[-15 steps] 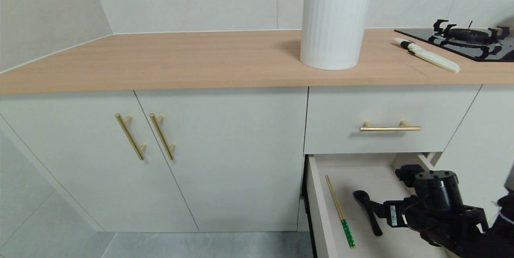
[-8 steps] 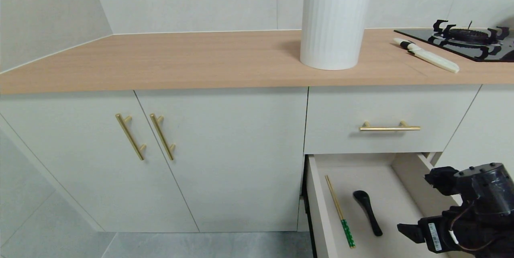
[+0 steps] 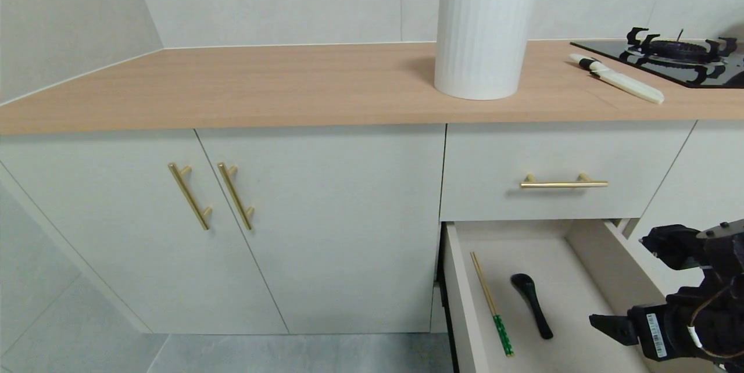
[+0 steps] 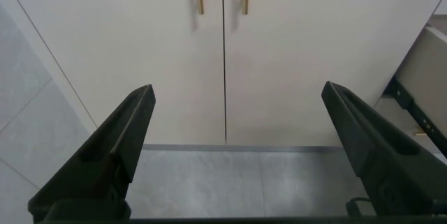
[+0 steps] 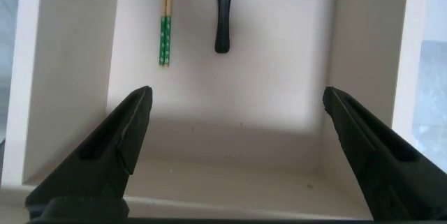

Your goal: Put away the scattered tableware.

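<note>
At upper right on the worktop, the knife is laid diagonally, judged nearer the right gripper; its fingers and the left gripper's are spread wide, empty.

right gripper | pulled away from the black spoon | moved right, toward the drawer's right wall

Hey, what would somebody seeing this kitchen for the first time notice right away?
Probably the tall white ribbed container on the wooden counter. Below it, the lower drawer stands open with chopsticks and a black spoon lying side by side inside, the open right gripper near its front right corner. A pale knife lies on the counter beside the stove.
</note>
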{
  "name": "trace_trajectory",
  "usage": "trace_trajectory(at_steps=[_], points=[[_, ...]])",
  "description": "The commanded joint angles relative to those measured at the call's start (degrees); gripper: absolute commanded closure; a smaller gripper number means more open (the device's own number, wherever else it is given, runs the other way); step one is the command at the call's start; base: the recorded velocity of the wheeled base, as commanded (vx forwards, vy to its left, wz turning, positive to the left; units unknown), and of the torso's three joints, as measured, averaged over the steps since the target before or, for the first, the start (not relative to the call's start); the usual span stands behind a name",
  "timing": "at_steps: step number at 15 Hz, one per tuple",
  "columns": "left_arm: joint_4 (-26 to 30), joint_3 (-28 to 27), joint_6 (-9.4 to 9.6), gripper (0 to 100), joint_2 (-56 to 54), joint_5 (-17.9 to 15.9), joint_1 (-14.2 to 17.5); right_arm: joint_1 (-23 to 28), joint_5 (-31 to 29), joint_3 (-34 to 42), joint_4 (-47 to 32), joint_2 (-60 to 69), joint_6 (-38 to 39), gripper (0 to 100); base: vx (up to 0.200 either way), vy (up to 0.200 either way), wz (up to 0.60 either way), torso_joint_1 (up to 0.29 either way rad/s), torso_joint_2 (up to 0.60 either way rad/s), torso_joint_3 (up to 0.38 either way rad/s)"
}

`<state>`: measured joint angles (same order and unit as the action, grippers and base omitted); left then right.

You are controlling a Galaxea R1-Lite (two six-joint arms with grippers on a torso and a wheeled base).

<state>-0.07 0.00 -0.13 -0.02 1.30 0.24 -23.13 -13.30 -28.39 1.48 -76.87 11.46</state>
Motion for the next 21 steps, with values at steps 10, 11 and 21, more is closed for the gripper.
trace_trajectory(at_steps=[10, 11, 21], points=[[0.0, 0.0, -0.13, 0, 0.0, 0.0, 0.0, -2.5, 1.9, -4.6, -16.7, 2.0, -0.1, 0, -0.1, 0.0, 0.0, -0.001, 0.0, 0.002], [0.0, 0.0, -0.13, 0, 0.0, 0.0, 0.0, -2.5, 4.1, -5.8, -19.8, 1.6, 0.1, 0, 0.0, 0.0, 0.0, 0.0, 0.0, 0.0], [0.0, 0.0, -0.13, 0, 0.0, 0.0, 0.0, -2.5, 5.7, -7.5, -20.5, -10.2, 6.1, 0, 0.0, 0.0, 0.0, 0.0, 0.0, 0.0]])
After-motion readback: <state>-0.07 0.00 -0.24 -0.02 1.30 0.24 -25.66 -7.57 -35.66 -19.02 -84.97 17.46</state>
